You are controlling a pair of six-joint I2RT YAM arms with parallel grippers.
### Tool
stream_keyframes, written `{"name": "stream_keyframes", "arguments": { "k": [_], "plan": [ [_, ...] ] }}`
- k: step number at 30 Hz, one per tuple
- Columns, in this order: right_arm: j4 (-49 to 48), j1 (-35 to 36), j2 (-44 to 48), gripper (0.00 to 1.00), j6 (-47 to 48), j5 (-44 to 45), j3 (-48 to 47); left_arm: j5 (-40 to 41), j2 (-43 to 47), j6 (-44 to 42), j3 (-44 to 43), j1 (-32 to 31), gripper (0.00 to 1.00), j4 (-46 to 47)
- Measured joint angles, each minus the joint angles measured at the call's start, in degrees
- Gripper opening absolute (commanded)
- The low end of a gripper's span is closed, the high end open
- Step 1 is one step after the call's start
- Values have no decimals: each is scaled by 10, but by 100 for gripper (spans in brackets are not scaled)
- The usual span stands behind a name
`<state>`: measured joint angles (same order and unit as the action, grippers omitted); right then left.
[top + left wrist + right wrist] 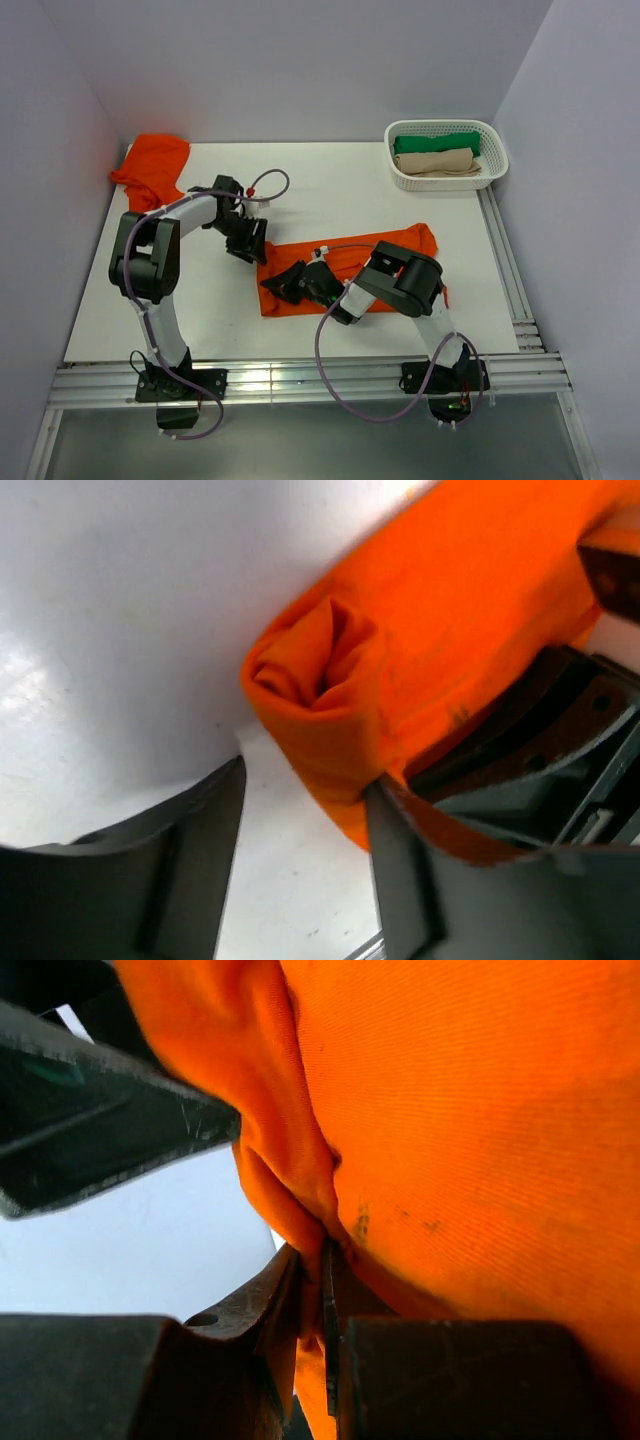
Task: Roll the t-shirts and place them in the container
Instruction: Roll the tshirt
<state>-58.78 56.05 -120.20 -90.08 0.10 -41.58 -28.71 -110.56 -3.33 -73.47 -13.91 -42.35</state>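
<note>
An orange t-shirt (345, 258) lies folded into a long strip across the middle of the table. My right gripper (290, 284) is shut on its left end, pinching a fold of the cloth (300, 1210) between the jaws. My left gripper (250, 240) is open at the strip's upper left corner; the rolled cloth end (330, 680) lies just ahead of its right finger (400, 870), with bare table between the fingers. A second orange t-shirt (152, 165) lies crumpled at the far left corner.
A white mesh basket (495, 172) at the far right holds a green and a beige rolled shirt. Walls close the table at the left, back and right. A metal rail (300, 385) runs along the near edge.
</note>
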Motion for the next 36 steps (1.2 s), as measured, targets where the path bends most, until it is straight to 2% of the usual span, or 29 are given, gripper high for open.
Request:
{"name": "stream_keyframes", "arguments": {
  "k": [3,5,6,7,12,14,16,22,26,32,36],
  "plan": [
    [-6,-1,-3,9,-4,-2,0,5,-4,16,-1,-5,36,17],
    [-3,-1,-3,11,-3,-2,0,16,-10,33,-3,-13,30,21],
    [2,-1,-2,13,-1,-2,-1,23,-10,39,-5,-18,21,21],
    [12,-1,1,14,1,-2,-3,37,-10,45,-6,-25,18,21],
    [146,2,46,38,36,16,-38,98,-10,57,-20,-61,10,10],
    [229,9,68,46,60,34,-71,118,-10,57,-26,-71,8,5],
    [313,16,79,48,83,57,-111,133,-11,56,-30,-78,6,0],
    [600,50,83,48,143,164,-268,176,-10,54,-40,-94,2,-13],
    [753,71,73,48,166,236,-373,198,-10,53,-44,-103,2,-21],
    [913,99,33,46,181,321,-497,221,-11,53,-50,-112,2,-36],
    [958,110,1,45,192,352,-533,228,-11,52,-57,-116,2,-49]
  ]
}}
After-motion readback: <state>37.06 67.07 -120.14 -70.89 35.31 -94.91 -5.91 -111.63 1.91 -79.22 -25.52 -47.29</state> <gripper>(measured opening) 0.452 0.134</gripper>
